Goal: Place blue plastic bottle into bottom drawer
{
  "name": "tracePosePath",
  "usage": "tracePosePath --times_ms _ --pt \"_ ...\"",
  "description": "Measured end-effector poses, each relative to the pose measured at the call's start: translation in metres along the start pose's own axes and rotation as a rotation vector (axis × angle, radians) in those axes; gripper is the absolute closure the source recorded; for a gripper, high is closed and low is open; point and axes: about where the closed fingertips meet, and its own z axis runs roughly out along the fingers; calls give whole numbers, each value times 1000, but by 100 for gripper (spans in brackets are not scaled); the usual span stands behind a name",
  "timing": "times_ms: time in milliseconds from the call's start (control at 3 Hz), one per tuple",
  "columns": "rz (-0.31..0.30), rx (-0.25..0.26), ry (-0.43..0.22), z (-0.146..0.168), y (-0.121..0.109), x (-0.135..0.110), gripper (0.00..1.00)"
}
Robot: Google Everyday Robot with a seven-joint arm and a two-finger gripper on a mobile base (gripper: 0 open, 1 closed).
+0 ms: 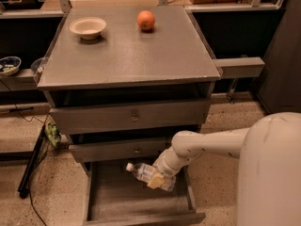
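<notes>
The blue plastic bottle [143, 172] is a small clear bottle with a white cap pointing left. My gripper [159, 180] is shut on the bottle and holds it on its side just above the floor of the open bottom drawer [99, 199]. The white arm [207, 145] reaches in from the right, under the middle drawer. The bottom drawer is pulled out, a shallow grey tray with a plain front lip [141, 219].
The two upper drawers with small round knobs [135, 118] are nearly shut. On the grey cabinet top [131, 55] stand a cream bowl [88, 27] and an orange [146, 20]. A black stand leg [30, 166] and cables lie at the left.
</notes>
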Motion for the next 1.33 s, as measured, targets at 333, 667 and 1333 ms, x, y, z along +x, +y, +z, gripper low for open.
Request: tracePosePath --times_ms 333,667,1333 --pt "40 -4 -6 25 -10 13 100" --pt "98 -23 -17 66 -32 30 100" --pt "116 -23 -21 79 -33 32 100"
